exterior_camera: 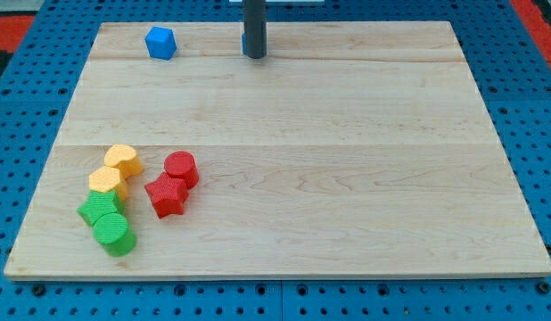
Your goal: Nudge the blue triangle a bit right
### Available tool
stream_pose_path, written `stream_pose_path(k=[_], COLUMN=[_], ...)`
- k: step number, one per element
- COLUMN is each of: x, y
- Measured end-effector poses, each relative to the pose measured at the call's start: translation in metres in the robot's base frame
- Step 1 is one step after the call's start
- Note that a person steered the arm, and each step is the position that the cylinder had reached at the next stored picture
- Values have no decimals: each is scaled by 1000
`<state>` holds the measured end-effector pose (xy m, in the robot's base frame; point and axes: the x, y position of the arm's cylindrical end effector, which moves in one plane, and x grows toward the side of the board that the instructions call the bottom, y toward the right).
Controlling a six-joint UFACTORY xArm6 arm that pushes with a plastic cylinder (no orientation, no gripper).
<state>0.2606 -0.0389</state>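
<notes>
The pale wooden worktop [347, 178] lies on a blue perforated base [26, 107]. My tip [254, 56], the lower end of a straight dark rod, rests at the far edge of the board, a little left of centre. There is no hand on this arm, so nothing is clasped or held (the rod only pushes).

Just behind the rod, at its left side, a sliver of blue block [244, 41] peeks out; most of it is hidden, so its shape cannot be told, though it may be the blue triangle. My tip is touching or just in front of it; which one is unclear.

Farther left along the far edge sits a blue faceted plastic block [160, 43], well apart from my tip.

The other blocks cluster at the near left. A yellow heart-like block [124, 160] sits just beyond a yellow faceted block [106, 181]. Nearer still are a green faceted block [100, 209] and a green round cylinder [114, 234], touching. To their right, a red round cylinder [181, 168] sits just beside a red star-shaped block [166, 195].
</notes>
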Motion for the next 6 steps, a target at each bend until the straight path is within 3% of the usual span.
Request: stream_pose_path(k=[3,6], x=[-4,-10], y=[-59,-15])
